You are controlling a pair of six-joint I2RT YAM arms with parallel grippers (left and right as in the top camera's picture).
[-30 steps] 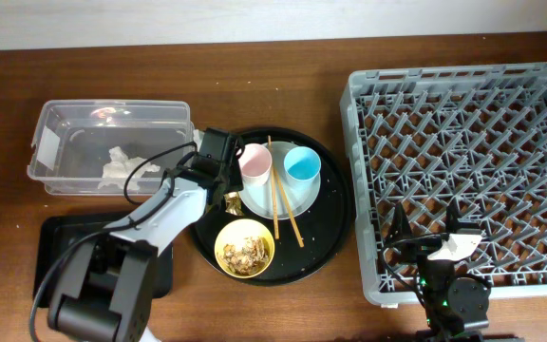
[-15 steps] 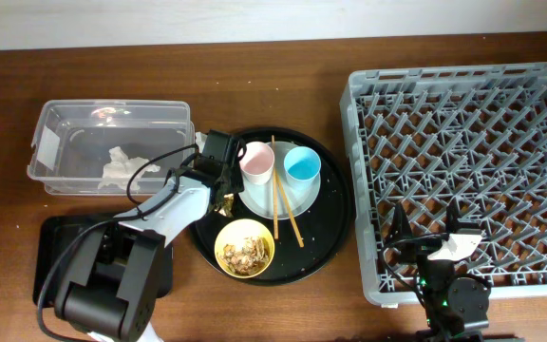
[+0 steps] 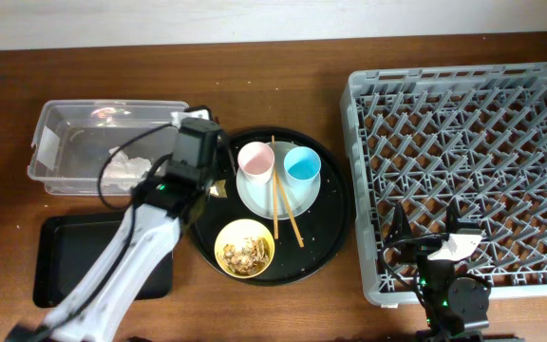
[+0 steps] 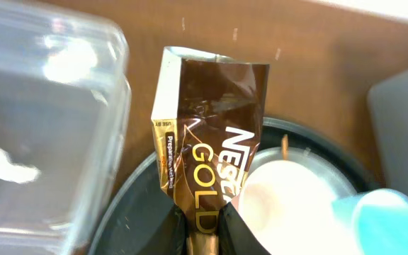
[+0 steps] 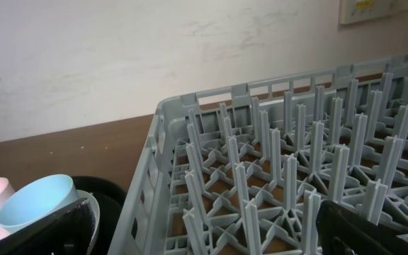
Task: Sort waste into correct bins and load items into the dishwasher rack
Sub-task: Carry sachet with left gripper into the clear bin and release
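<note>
On the brown worktop (image 3: 283,57), the light-grey dishwasher rack (image 3: 463,85) filled the right side with nothing loaded on its pegs, while the round black tray (image 3: 342,223) at centre carried the pale plate (image 3: 297,198), the yellow bowl (image 3: 224,249) of crumbly food scraps (image 3: 245,253), the pink cup (image 3: 255,161), the blue cup (image 3: 302,164) and the wooden chopsticks (image 3: 286,214) lying across the plate. To the left stood the clear container (image 3: 65,128), a crumpled white tissue (image 3: 122,169) inside it, and nearer the camera the flat black tray (image 3: 65,249). The left claw (image 4: 202,225) was pinched tight on the bottom edge of the brown-and-gold wrapper (image 4: 207,142), holding it upright above the gap between the clear container and the round tray's left rim. White letters "NES" and gold letters "GOLD" could be read on its face; the small print on the pale side strip was too fine to make out. The sachet looked light, thin and crinkly, with a glossy and probably slippery skin, so a firm nip on a flat edge seemed the safest hold. The right claw (image 3: 425,231) hung over the rack's near edge, spread wide and holding nothing.
</note>
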